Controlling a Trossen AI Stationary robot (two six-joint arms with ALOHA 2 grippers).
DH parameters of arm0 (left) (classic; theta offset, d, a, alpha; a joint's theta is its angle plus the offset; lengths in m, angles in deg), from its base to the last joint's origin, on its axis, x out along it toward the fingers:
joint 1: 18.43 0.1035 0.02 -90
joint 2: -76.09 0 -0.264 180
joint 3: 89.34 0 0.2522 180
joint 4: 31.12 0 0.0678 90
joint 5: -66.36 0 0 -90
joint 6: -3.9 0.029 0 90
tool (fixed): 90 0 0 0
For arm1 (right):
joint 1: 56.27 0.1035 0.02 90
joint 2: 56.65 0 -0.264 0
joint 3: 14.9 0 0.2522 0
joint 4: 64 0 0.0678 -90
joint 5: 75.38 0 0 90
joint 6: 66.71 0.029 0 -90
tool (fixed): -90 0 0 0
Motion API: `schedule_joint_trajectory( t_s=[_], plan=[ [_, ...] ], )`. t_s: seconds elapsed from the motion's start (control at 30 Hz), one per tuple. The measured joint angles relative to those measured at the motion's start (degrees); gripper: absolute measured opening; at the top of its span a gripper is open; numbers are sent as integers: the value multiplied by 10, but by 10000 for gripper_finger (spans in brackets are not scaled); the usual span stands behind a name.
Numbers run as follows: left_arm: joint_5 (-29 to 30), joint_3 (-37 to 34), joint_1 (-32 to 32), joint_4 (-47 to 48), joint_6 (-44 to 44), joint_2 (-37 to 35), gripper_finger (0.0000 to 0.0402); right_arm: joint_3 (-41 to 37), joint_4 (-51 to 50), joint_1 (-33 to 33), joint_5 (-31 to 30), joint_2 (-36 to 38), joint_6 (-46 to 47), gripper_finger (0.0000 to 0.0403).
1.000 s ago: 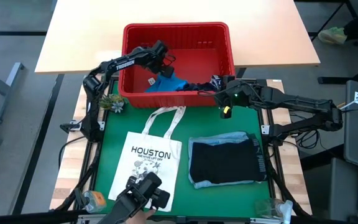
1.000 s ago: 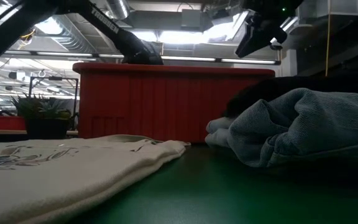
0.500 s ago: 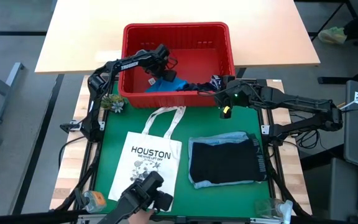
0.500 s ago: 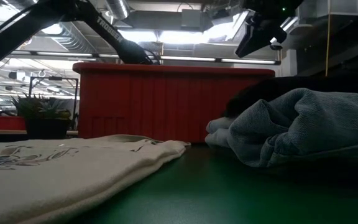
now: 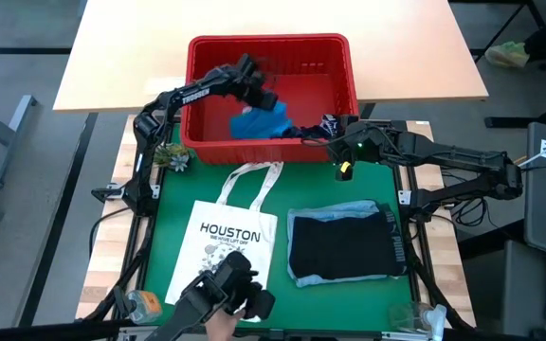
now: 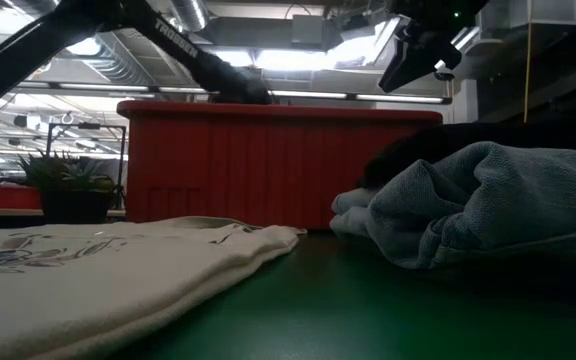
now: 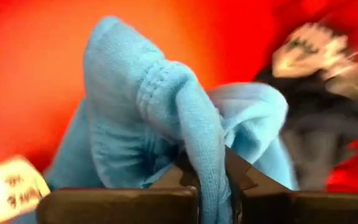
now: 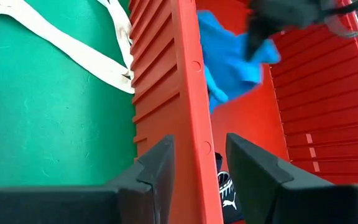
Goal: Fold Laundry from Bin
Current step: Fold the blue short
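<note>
Near edge: a person's hand held a dark device over the white HOUSTON tote bag, which lay flat and limp on the green mat.
Folded stack: a dark garment sat squared on a light blue denim shirt, whose thick, soft folds filled the low view.
Right gripper: its fingers stood partly apart, hovering above and in front of the bin's thick near rim and gripping nothing.
Bin: red rigid plastic with ribbed, slotted walls.
Change: within the last second the left gripper snapped from wide to closed on the bright blue garment and lifted.
Blue garment: soft knit with a ribbed hem, bunched and hanging inside the bin.
Meaning: extraction seemed under way; folding remained.
</note>
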Motion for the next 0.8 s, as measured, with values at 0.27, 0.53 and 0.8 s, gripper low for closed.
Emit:
schedule_joint_trajectory(
  t_s=[0.27,0.53,0.8],
  plan=[
    [-24,187,0,-2,1,-1,8,0,0,0,0,0,0,143],
    [-58,296,-4,-66,-23,-31,8,0,1,0,-5,0,0,143],
    [-76,292,-17,-77,-39,-101,9,53,0,0,-6,0,-6,143]
  ],
)
